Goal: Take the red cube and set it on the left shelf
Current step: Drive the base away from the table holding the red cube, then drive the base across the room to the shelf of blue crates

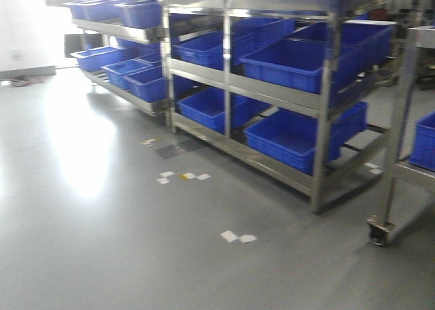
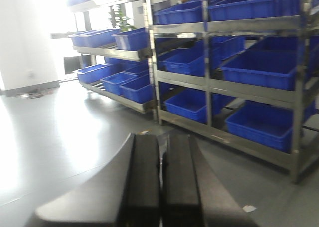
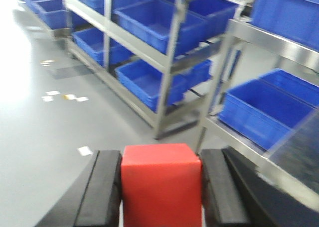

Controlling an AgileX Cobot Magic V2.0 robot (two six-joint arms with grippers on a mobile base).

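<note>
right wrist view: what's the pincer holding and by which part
The right pincer clamps the red cube by its two opposite side faces, one finger on each.

Left pincer (image 2: 162, 137): two broad fingers (image 2: 143, 182), matte black with a smooth plastic look. Tops are flat, far ends squared. Outer flanks curve and flare wide toward the near edge, and a faint grey sheen runs along the upper faces.

Right pincer (image 3: 160, 155): same black. Two thick slab fingers (image 3: 102, 187) with rounded far corners. Outer flanks slope away to either side, the right one catching more light. View is blurred, so finer detail is unreadable.
</note>
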